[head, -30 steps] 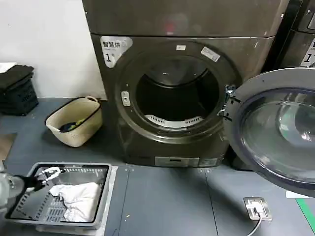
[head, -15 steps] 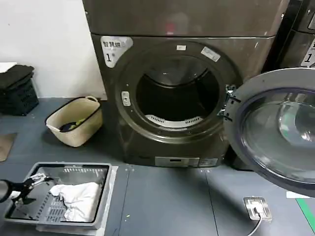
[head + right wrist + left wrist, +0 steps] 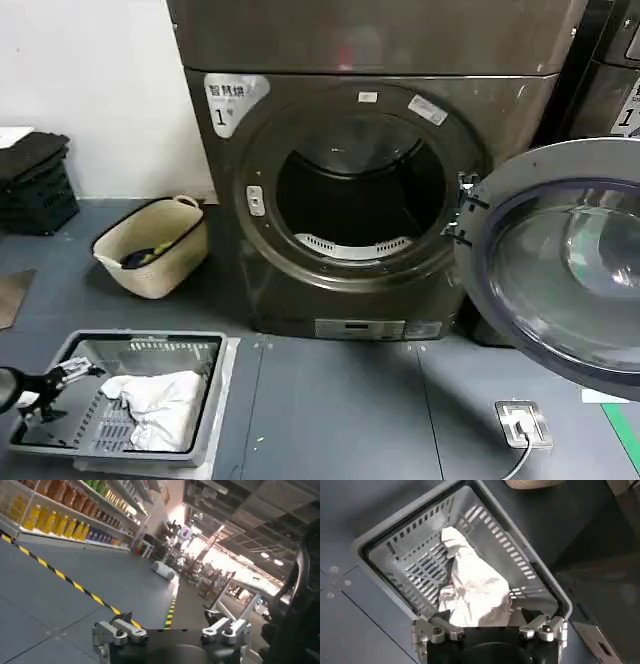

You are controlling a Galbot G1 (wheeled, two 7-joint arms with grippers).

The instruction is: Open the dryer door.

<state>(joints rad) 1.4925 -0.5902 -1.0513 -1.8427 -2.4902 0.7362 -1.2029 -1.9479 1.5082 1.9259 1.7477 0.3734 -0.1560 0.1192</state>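
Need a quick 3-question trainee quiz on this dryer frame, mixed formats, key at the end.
1. True or false: the dryer door is shut against the drum opening.
2. Multiple choice: the left claw hangs over which container? A) the beige basket B) the grey crate C) the drum
3. Fill in: the item lying in the grey crate is a white ____.

Key: 1 false, it is swung wide open to the right; 2 B; 3 cloth.
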